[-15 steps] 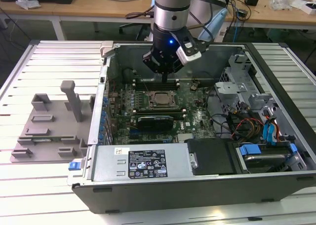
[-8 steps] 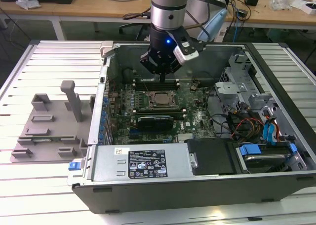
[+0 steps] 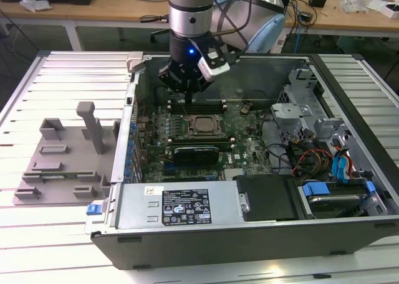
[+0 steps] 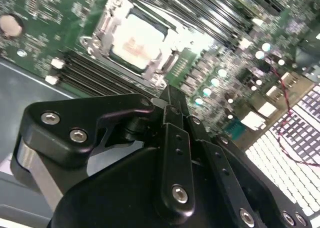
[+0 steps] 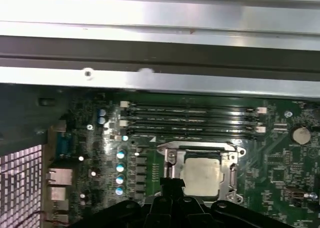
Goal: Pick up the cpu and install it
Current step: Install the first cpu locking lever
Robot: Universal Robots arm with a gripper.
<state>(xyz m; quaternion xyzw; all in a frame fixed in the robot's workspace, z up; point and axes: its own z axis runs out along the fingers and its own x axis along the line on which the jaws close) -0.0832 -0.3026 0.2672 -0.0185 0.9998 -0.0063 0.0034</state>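
Hanging inside the open computer case (image 3: 249,234), the hand (image 3: 187,98) is hovering just beside the socket frame (image 3: 218,133), on the side where the long black memory slots (image 3: 209,103) are lying. Its fingers (image 4: 170,95) are looking pressed together, and nothing is showing between them. The cpu (image 3: 203,125) is lying flat inside the socket frame, shiny side up, and in both wrist views it is looking bright and square in the middle of the frame. It is lying just past the fingertips, toward the middle of the socket frame, close but not touching. Being square, it is giving no long side to line up with. Judging from this, the chip is already sitting in its place. Well apart from the socket frame, outside the case, a grey fixture (image 3: 62,159) with upright posts is resting on the bench (image 3: 25,109).
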